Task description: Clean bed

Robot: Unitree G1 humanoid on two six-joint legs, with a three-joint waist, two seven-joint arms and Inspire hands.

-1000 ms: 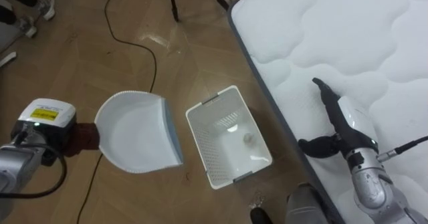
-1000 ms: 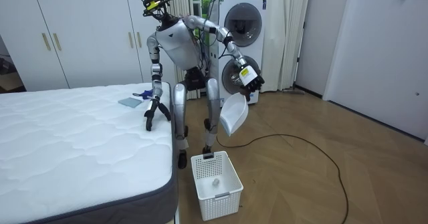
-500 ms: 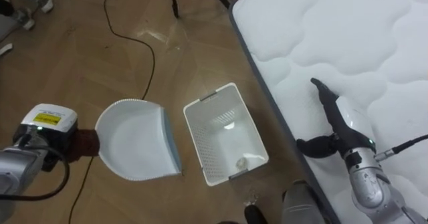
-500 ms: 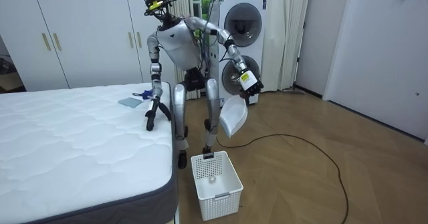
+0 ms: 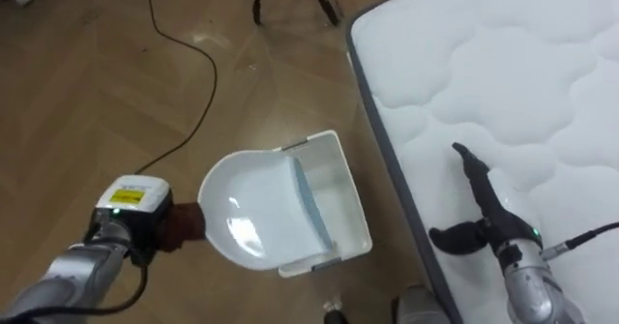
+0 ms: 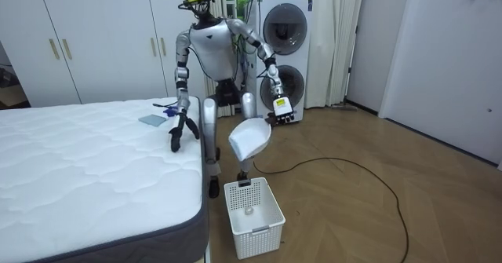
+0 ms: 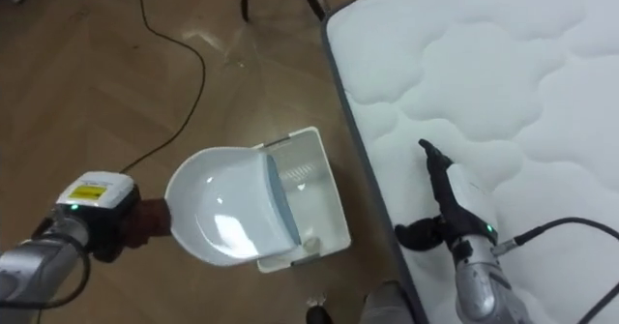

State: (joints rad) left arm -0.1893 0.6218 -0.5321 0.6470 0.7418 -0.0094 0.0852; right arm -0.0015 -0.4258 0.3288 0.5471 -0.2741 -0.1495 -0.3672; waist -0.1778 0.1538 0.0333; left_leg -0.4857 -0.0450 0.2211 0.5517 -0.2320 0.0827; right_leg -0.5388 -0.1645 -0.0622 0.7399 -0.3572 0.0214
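Parquet floor (image 5: 87,92) runs beside a white quilted mattress (image 5: 503,63) with a grey edge band. The robot's left hand (image 5: 147,229) is clenched round the dark reddish handle of a smooth white plastic dustpan (image 5: 256,213). It holds the dustpan above a white perforated basket (image 5: 350,218) that stands on the floor just beside the bed. From the eye views, the scoop hides only the left part of the basket's opening. One small pale round item (image 6: 249,211) lies inside the basket. The right hand (image 5: 491,213) rests on the mattress near its edge, fingers straight and thumb spread, grasping nothing. A flat grey-blue piece (image 6: 151,119) and a small blue thing (image 6: 163,105) lie farther along the bed. Behind the standing robot are a stacked washer and dryer (image 6: 282,51) and white wardrobes (image 6: 78,35).
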